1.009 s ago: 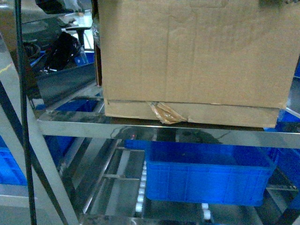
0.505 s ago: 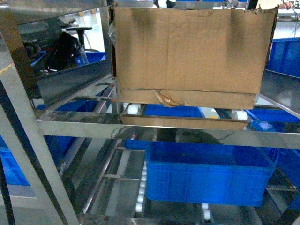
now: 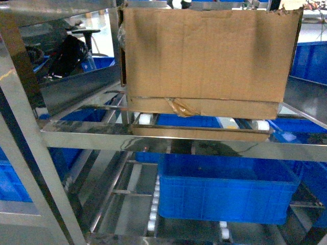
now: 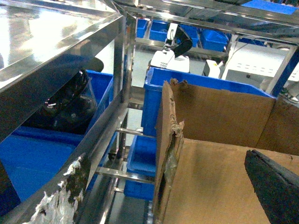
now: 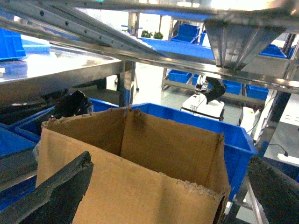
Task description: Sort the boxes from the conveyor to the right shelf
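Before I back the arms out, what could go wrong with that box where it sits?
The cardboard box sits on the shelf's white rollers near the front rail, so it might roll if nudged.

The right arm's fingers are clear of the box's ragged rim; reaching back in crookedly could snag it and drag the box.

A blue bin sits one tier below; a box slipping off the front could drop toward it.

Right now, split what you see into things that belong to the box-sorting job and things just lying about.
Job:
cardboard box, resting on the roller rails
steel shelf holding it
right gripper, fingers open and clear of the box

Lying about:
blue bin on the tier below
blue bin behind the box
white machine in the background
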